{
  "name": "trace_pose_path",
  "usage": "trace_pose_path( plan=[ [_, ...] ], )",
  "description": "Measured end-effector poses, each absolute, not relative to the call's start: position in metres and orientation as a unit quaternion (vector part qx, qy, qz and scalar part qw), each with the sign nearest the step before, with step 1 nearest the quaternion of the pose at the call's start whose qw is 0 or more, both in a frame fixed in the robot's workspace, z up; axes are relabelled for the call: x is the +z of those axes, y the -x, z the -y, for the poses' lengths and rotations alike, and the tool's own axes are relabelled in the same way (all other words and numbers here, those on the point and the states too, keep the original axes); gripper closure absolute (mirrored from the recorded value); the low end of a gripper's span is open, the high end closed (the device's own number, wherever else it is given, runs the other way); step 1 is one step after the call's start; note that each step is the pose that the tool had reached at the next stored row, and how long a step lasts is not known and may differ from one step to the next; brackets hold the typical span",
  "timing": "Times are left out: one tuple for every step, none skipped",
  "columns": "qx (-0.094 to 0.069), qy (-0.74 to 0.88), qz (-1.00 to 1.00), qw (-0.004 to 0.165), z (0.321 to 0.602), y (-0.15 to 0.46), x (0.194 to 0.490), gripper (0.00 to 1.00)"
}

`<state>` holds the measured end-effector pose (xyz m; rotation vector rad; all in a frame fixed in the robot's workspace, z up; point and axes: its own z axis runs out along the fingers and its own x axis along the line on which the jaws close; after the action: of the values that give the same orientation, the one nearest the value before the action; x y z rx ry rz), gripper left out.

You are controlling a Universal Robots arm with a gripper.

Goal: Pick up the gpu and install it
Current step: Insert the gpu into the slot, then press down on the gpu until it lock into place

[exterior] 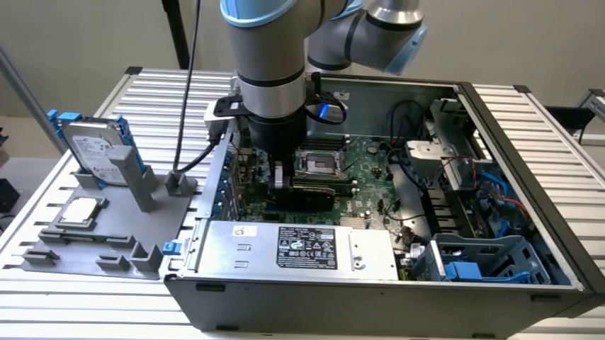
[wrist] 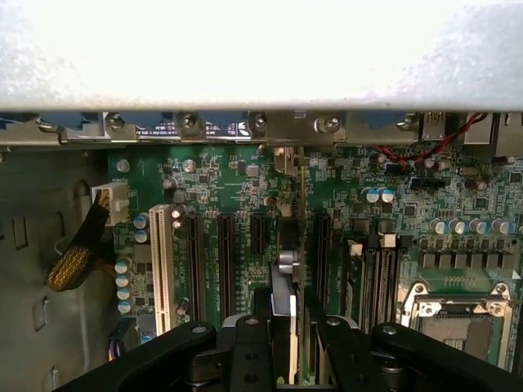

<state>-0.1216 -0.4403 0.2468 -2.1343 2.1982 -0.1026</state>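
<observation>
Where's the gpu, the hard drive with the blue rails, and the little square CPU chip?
gpu point(exterior: 312, 193): exterior view, its black body inside the case below the gripper.
hard drive point(exterior: 93, 145): exterior view, its silver labelled face, upright in the grey stand.
CPU chip point(exterior: 79, 210): exterior view, its silver top, lying on the grey stand.

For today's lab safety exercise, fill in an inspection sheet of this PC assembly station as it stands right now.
Surface: ribbed metal table carrying an open computer case and a grey parts holder.
Job's things: gpu held edge-on over the motherboard, lined up among the expansion slots.
Clutter: hard drive with blue rails upright in the holder; CPU chip lying flat beside it.
Hand: the hand is down inside the case, shut on the gpu.
Cables: black cable looping down and up to the hand; blue cables inside the case.
Surroundings: plain wall; grey pole and dark objects at the edges.
</observation>
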Motion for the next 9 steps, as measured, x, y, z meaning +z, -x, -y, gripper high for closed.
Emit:
trace_pose_path(
  plan=[
    [-0.034,0.696,-0.717,0.038,0.4403,0.1217,0.2466,0.74],
    [-0.034,0.696,-0.717,0.038,0.4404,0.1218,0.2464,0.74],
    [-0.034,0.696,-0.717,0.038,0.4403,0.1218,0.2463,0.74],
    [-0.034,0.696,-0.717,0.038,0.4403,0.1218,0.2462,0.74],
    [-0.034,0.696,-0.717,0.038,0.4403,0.1218,0.2462,0.74],
    [-0.034,0.696,-0.717,0.038,0.4403,0.1218,0.2461,0.74],
    [-0.033,0.695,-0.717,0.038,0.44,0.1222,0.2456,0.74],
    [-0.033,0.695,-0.717,0.039,0.44,0.1221,0.2455,0.73],
    [-0.034,0.695,-0.717,0.038,0.4401,0.122,0.2462,0.73]
  ],
)
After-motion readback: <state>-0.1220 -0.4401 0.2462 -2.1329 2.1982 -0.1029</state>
